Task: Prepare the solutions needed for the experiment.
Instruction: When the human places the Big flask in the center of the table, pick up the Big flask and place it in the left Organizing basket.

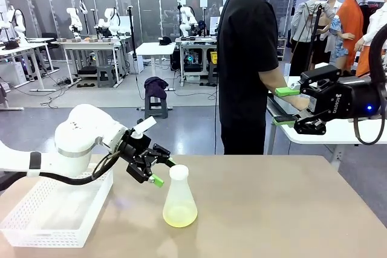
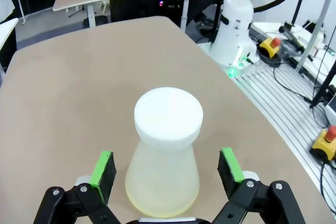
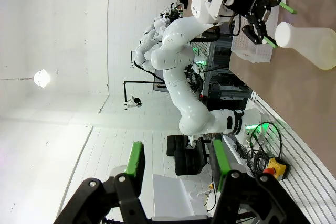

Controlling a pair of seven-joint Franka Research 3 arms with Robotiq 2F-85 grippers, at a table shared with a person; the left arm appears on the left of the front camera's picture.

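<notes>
While the flask (image 1: 179, 200) of pale yellow-green solution (image 1: 179, 214) stands upright on the tan table (image 1: 272, 209), it lies directly ahead of the left claw (image 1: 162, 171), its white capped neck (image 2: 168, 114) level with the green pads (image 2: 102, 167) and centred in the gap between them. The left claw is spread wide, one pad to each side of the neck, neither pad touching it. To the claw's rear and outer side sits a white perforated basket (image 1: 36, 228).

Risk, as judged from this pose: the flask is narrow above and broad below, so a closure taken high on the neck could tip or swing it and slosh the shallow liquid; an off-centre advance could let one finger nudge the frosted wall first and push the flask across the table.

The left arm comes in low over the table, its wrist bent so the fingers point downward and forward toward the flask. The right claw (image 1: 314, 122) is held high and well apart from the flask, turned sideways, its pads (image 3: 135, 162) parted and holding nothing. A person (image 1: 248, 58) stands beyond the table, hands on a neighbouring bench.
</notes>
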